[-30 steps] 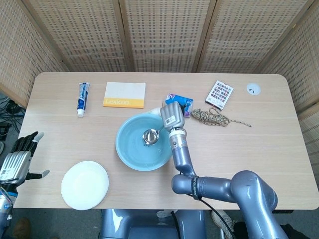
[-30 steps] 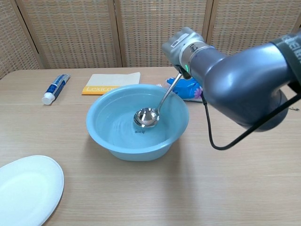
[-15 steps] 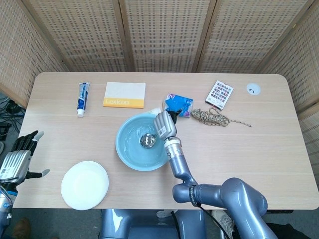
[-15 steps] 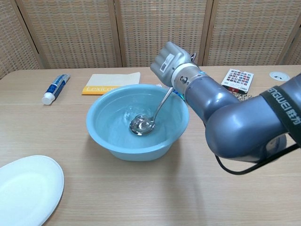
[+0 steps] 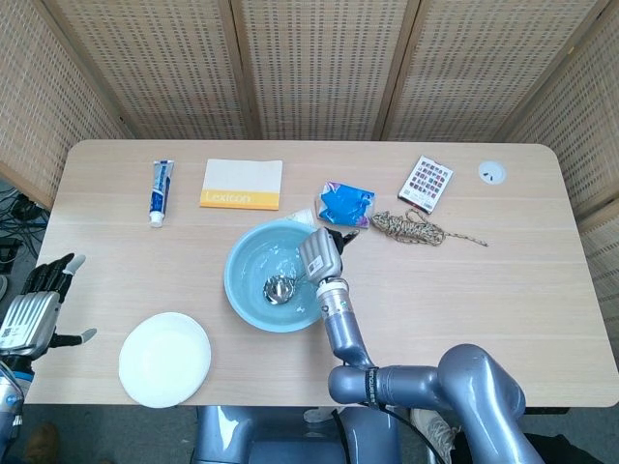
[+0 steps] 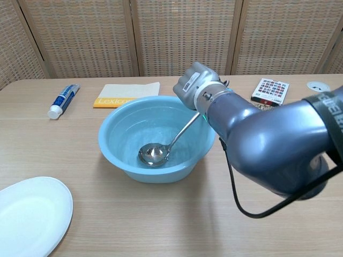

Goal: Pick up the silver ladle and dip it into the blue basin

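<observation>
We have swept the silver ladle [image 6: 161, 150] toward the blue basin's [image 6: 115, 155] near wall, right hand [image 6: 194, 85] gripping its handle.

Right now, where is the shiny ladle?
The silver ladle sits with its bowl down inside the blue basin, near the table's middle, its handle held by the right hand.

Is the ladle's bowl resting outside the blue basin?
No: in the chest view the ladle bowl sits inside the blue basin, its handle held by the right hand.
</observation>
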You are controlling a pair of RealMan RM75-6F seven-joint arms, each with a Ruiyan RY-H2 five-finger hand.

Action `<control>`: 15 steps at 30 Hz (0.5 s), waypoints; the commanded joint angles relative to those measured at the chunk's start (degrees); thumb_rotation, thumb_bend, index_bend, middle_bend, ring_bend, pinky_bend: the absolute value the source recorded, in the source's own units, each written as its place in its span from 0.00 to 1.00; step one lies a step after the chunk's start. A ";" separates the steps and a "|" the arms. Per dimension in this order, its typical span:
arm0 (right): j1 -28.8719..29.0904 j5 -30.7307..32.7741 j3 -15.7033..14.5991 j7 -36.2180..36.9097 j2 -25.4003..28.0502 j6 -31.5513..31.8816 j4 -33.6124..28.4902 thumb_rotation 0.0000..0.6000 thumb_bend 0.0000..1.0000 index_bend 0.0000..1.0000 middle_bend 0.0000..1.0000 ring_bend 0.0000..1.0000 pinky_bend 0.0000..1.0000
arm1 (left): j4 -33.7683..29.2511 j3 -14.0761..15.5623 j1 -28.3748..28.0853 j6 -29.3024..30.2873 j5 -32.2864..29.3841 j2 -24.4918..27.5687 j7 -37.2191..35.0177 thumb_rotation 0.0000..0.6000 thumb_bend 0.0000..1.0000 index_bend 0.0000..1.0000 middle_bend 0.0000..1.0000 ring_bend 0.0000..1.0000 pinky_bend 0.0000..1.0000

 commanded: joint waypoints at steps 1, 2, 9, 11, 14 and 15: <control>-0.95 6.61 6.72 1.02 2.61 1.06 -6.06 1.00 0.77 0.84 1.00 1.00 1.00 | -0.01 0.09 0.15 0.18 0.13 0.10 -0.28 1.00 0.00 0.00 0.00 0.00 0.00; -1.19 8.51 8.60 1.65 3.35 1.25 -7.56 1.00 0.77 0.84 1.00 1.00 1.00 | 0.02 0.13 0.16 0.15 0.18 0.15 -0.44 1.00 0.00 0.00 0.00 0.00 0.00; -1.47 13.25 12.12 1.84 8.01 2.22 -13.38 1.00 0.78 0.84 1.00 1.00 1.00 | -0.02 0.23 0.11 0.12 0.59 0.32 -0.86 1.00 0.00 0.00 0.00 0.00 0.00; -1.60 14.29 13.01 2.25 9.30 2.74 -14.79 1.00 0.78 0.84 1.00 1.00 1.00 | -0.12 0.33 0.11 0.19 0.85 0.29 -0.81 1.00 0.00 0.00 0.00 0.00 0.00; -1.64 16.18 14.34 2.64 11.83 3.51 -17.21 1.00 0.78 0.84 1.00 1.00 1.00 | -0.16 0.52 0.04 0.04 1.03 0.16 -0.57 1.00 0.00 0.00 0.00 0.00 0.00; -1.57 16.72 14.66 2.69 12.50 3.65 -17.79 1.00 0.78 0.84 1.00 1.00 1.00 | -0.16 0.54 0.02 0.00 1.01 0.14 -0.51 1.00 0.00 0.00 0.00 0.00 0.00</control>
